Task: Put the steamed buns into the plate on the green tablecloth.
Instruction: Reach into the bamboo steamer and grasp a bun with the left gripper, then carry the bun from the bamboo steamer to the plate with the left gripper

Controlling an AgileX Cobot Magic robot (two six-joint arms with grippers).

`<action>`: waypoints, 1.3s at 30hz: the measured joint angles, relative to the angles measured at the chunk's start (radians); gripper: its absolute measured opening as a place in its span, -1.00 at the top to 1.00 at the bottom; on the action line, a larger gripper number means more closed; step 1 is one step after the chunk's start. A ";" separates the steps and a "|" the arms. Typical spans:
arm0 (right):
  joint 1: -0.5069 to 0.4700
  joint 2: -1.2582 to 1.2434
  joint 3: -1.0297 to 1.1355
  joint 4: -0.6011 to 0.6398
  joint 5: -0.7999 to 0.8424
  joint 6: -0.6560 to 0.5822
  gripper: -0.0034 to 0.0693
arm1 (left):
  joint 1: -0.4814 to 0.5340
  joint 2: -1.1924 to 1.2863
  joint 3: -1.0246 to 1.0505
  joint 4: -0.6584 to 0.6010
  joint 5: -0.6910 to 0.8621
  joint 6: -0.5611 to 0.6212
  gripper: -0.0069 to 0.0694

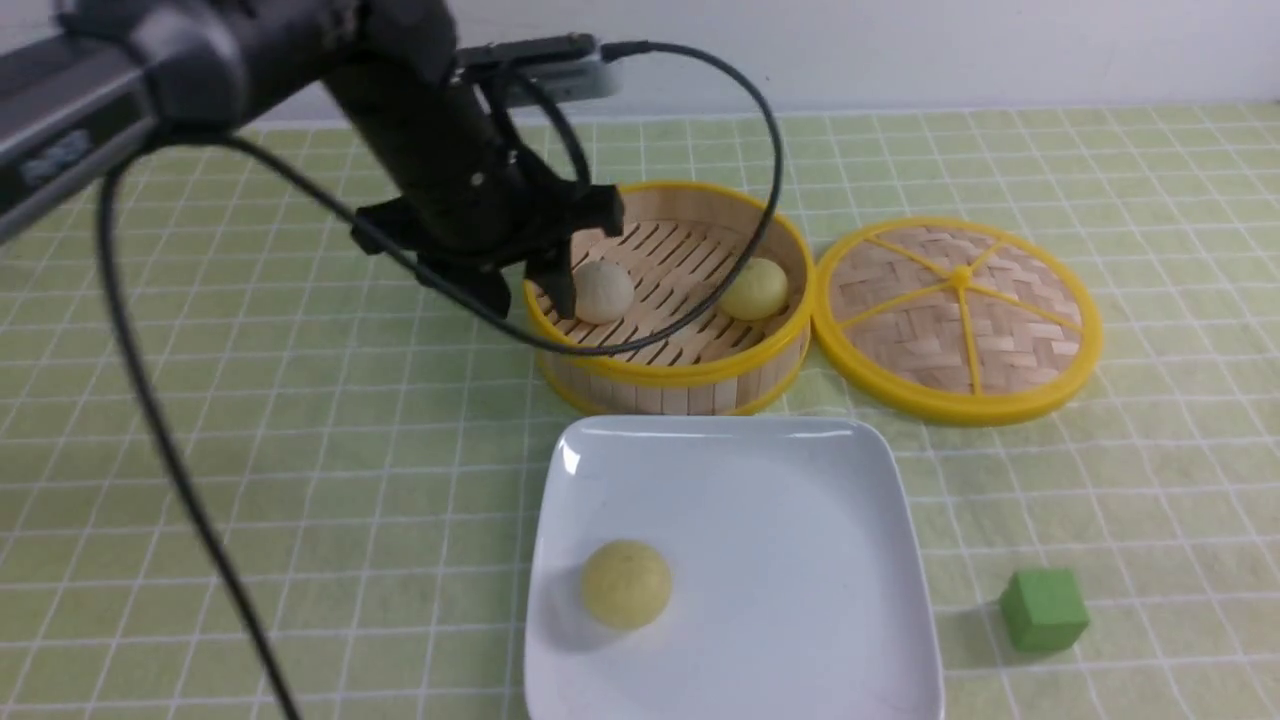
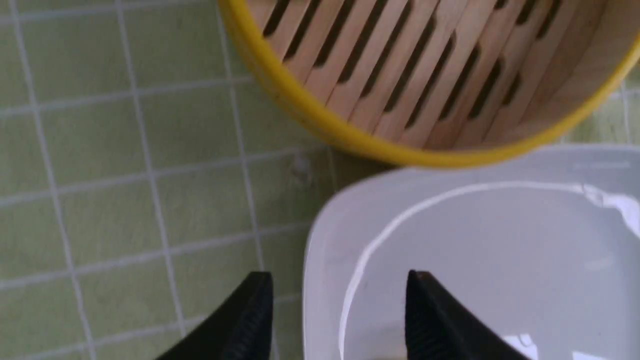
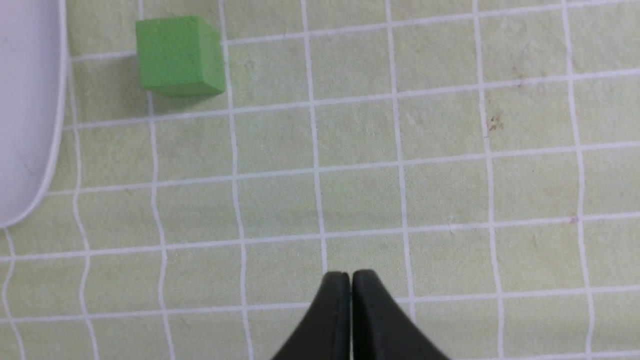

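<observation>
Plate (image 1: 780, 520) holds a yellow bun (image 1: 626, 584); beside my open, empty left gripper (image 1: 528, 300), the white bun (image 1: 603, 291) looks soft: pinch sides gently.

Open bamboo steamer (image 1: 690, 388); woven lid (image 1: 960, 320) just beside; green cube (image 1: 1043, 610) well apart

A green tablecloth (image 1: 300, 450), pale yellow-green with thin white lines forming squares, covers the whole surface up to the wall at the back. Four things lie directly on it: a white square plate (image 1: 880, 600) at the near middle, a round yellow-rimmed bamboo steamer (image 1: 680, 372) just behind it, a woven lid (image 1: 960, 320) lying flat just right of the steamer, and a small green cube (image 1: 1043, 610) near the plate's right edge, not touching it
</observation>
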 joint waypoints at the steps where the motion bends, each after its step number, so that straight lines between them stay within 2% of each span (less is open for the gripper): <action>1: 0.000 0.000 0.000 0.000 -0.004 0.000 0.83 | -0.007 0.079 -0.099 0.025 0.041 -0.013 -0.32; 11: 0.000 0.000 0.000 0.000 -0.037 0.000 0.79 | -0.009 0.493 -0.683 0.051 0.083 -0.041 -0.39; 17: 0.000 0.000 0.000 0.000 -0.053 0.000 0.77 | -0.009 0.563 -0.745 0.073 0.084 -0.050 -0.33; 26: 0.000 0.000 0.000 0.000 -0.056 -0.003 0.72 | -0.009 0.566 -0.745 0.093 0.084 -0.066 -0.13; 29: 0.000 0.000 0.000 0.000 -0.056 -0.004 0.70 | -0.009 0.584 -0.743 0.094 0.084 -0.110 0.07; 33: 0.000 0.000 0.000 0.000 -0.056 -0.004 0.68 | -0.009 0.587 -0.742 0.077 0.084 -0.122 0.62; 35: 0.000 0.000 0.000 0.000 -0.056 -0.004 0.67 | -0.009 0.580 -0.742 0.052 0.084 -0.122 0.73; 39: 0.000 0.000 0.000 0.000 -0.056 -0.004 0.65 | -0.009 0.537 -0.737 -0.003 0.085 -0.122 0.75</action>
